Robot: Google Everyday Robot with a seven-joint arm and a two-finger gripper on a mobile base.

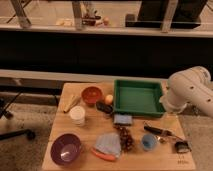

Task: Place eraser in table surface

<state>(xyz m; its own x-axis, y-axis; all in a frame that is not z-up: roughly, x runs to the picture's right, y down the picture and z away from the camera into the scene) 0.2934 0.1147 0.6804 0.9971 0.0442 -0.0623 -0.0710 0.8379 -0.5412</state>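
On the bench (pixel 90 131), the eraser (pixel 104 107) lies flat on bare wood, slightly slanted; it sits just in front of the orange bowl (pixel 91 94) and the yellow ball (pixel 109 98), close to the front left corner of the green tray (pixel 139 97); nothing grips it. A blue-grey pad (pixel 122 119) lies just beyond the eraser's right end, towards the front edge; whether the two touch I cannot tell. A white cup (pixel 77 115) stands to the eraser's left, with a pale stick (pixel 72 103) slanting behind it near the bench's left side. Along the front stand a purple bowl (pixel 65 148), a blue cloth (pixel 107 144) with an orange strip (pixel 104 156) under its near edge, and dark grapes (pixel 125 138) just beside the cloth; right of these stands a blue cup (pixel 148 142), and a black-handled tool (pixel 157 131) lies behind it; a small dark object (pixel 181 146) sits near the front right corner. The white arm (pixel 190 92) comes in from the right, its bulky link overlapping the tray's right end, well apart from the eraser; the gripper is out of sight, somewhere past that link at the right side; its jaws stand wide apart, and the eraser is not between them.
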